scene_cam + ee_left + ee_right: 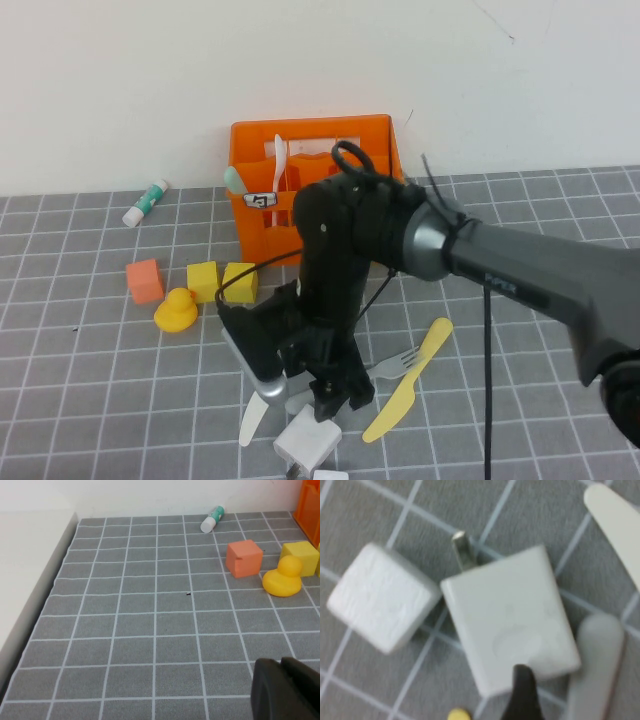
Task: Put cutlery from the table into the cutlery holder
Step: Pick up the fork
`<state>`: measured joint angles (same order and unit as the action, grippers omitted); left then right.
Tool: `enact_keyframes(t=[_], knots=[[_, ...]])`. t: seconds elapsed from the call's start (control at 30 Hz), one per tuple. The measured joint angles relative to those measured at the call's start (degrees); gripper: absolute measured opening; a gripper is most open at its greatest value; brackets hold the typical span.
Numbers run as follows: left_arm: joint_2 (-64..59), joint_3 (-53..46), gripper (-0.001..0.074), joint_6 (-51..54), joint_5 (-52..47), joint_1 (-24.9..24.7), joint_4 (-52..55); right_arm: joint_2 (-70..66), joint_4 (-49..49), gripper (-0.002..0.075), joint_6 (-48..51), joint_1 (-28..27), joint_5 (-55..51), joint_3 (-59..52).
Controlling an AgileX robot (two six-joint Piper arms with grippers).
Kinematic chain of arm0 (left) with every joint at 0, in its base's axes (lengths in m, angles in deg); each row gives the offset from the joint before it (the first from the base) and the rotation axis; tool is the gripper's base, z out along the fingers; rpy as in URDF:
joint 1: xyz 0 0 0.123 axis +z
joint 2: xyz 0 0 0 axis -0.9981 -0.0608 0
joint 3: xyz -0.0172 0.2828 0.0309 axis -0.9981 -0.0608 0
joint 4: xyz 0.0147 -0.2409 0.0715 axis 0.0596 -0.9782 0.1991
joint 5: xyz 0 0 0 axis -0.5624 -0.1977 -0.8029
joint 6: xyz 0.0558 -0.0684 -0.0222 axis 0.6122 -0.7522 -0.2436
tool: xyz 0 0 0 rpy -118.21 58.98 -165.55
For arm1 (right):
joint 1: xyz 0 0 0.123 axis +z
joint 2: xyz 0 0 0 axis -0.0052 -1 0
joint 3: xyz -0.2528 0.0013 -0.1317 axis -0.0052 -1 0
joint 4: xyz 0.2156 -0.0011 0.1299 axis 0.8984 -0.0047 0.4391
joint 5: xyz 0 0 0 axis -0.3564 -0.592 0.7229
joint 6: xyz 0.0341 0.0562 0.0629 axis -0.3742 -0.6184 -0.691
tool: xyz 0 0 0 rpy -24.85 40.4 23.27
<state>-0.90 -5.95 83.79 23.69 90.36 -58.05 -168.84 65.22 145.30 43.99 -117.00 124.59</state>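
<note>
Reaching low over the near edge of the table (60, 420), the right gripper (335, 400) hangs with jaws spread wide and empty above a white charger plug (308, 443), with the white knife (253, 424) at its nine o'clock, the grey fork (392, 362) at two and the yellow knife (410, 380) beyond; I judge this the approach to a pick, calling for a shift onto one handle before closing. The left gripper (285, 690) sits clamped shut, parked far left. Farthest back, at twelve o'clock, the orange cutlery holder (380, 135) already stands a white piece (280, 165) and a mint green spoon (235, 180) upright
</note>
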Motion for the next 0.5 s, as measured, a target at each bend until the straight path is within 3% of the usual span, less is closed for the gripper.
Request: enact_keyframes(t=[0.5], knots=[[0.0,0.0,-0.0001,0.0,0.0,0.0,-0.1,-1.8,-1.3,0.0506,-4.8,-0.1,0.2,1.8]])
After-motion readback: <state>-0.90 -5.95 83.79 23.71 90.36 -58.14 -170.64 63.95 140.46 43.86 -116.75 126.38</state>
